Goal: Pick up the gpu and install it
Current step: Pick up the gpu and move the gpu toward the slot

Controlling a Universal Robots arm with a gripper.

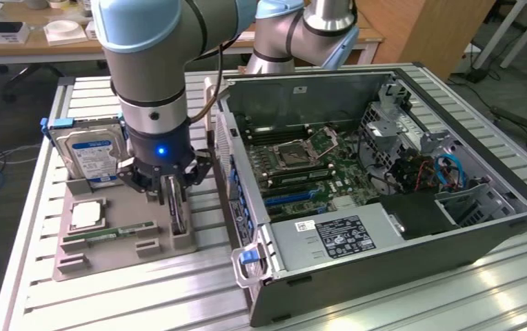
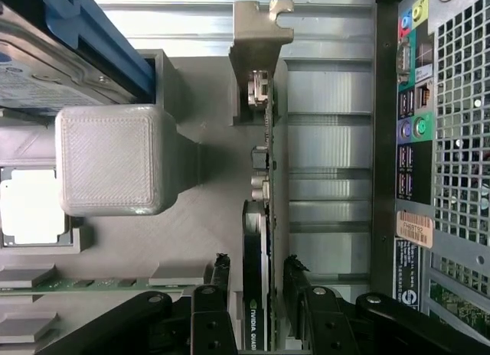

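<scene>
I see the gpu (image 2: 256,286) standing on its long edge in a slot of a grey parts tray (image 1: 107,258), just beside the computer case (image 1: 383,276). It runs parallel to the case's rear port panel (image 2: 417,125). Seen edge-on in the wrist view, it is a thin dark card with white lettering. Its silver bracket (image 2: 260,34) is at the end away from my gripper (image 2: 256,259).

The gripper is lowered over the card in the exterior view (image 1: 173,196). Its 2 black fingers (image 2: 220,286) straddle the card, 1 on the case side and 1 on the side away from the case. They are set narrow, with a thin strip of grey showing between each finger and the card. The card is not clamped and sits fully in its slot.

Farther from the case than the gpu, the same tray carries 3 other parts. A blue-labelled hard drive (image 1: 93,155) stands upright at the end nearer the case's closed back wall. A square processor (image 1: 89,215) lies flat beside it. A green memory stick (image 1: 112,233) stands on its long edge toward the end nearer the case's handle.

The case lies on its side with the panel off. Its green motherboard (image 1: 310,165) is exposed and its grey power supply (image 1: 337,234) has the label facing up. Tray and case both rest on a ribbed aluminium table (image 1: 153,296).
</scene>
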